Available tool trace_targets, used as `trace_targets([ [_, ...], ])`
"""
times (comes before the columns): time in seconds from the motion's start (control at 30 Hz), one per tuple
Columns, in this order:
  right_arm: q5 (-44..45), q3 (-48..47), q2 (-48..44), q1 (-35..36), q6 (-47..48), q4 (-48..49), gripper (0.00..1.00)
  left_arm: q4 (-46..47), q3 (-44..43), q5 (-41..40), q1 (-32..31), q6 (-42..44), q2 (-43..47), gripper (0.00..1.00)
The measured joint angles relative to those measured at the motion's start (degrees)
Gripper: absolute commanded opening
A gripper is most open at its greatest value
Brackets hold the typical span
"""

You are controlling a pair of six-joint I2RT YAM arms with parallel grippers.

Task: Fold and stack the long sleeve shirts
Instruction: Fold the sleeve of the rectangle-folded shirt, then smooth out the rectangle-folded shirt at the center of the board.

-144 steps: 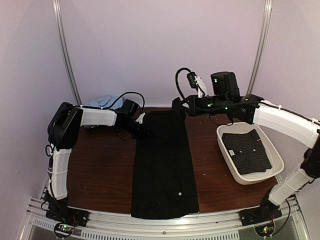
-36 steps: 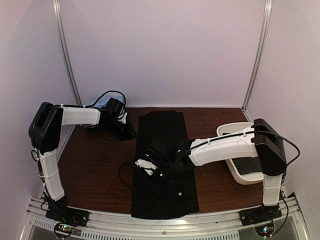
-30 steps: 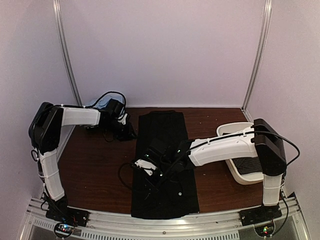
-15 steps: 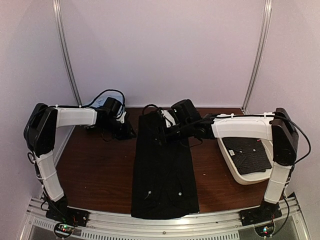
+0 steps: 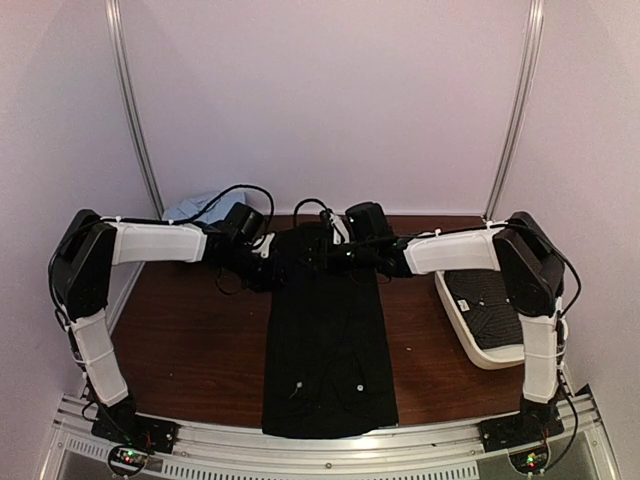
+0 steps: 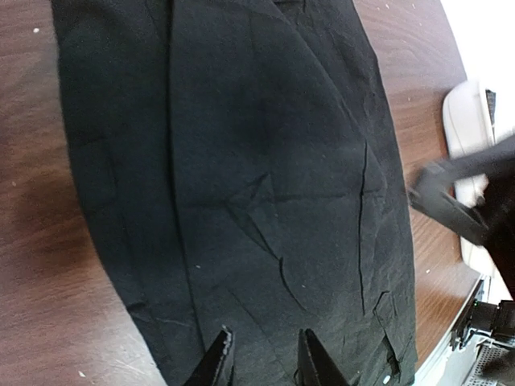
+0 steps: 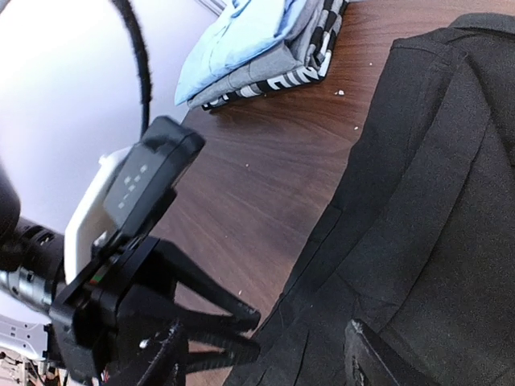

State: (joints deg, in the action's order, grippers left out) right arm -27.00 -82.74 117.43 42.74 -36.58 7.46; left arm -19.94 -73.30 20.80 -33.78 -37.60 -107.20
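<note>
Mid-fold on the black shirt (image 5: 328, 330), left claw (image 6: 265, 363) and right claw (image 7: 267, 358) both apart at its far end; next, likely pinching far corners and pulling them near.

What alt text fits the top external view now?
A black shirt lies flat as a long strip down the middle of a brown table, the left arm and right arm reaching its far end. A white bin at right holds a folded dotted shirt; folded clothes sit far left.
</note>
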Motion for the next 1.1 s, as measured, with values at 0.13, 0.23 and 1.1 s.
trace_targets([
  [0.13, -1.49, -2.64, 5.11, -1.4, -2.49, 3.02, 0.67, 0.63, 1.33, -0.5, -0.59, -1.05, 0.17, 0.28],
  [0.23, -2.49, -5.55, 9.14, -3.06, -4.39, 4.9, 0.68, 0.55, 2.89, -1.57, -0.55, -1.79, 0.85, 0.28],
  [1.1, -2.97, -35.67, 33.81, -10.49, -16.9, 5.35, 0.68, 0.28, 0.44, -3.98, 2.62, -2.03, 0.37, 0.27],
])
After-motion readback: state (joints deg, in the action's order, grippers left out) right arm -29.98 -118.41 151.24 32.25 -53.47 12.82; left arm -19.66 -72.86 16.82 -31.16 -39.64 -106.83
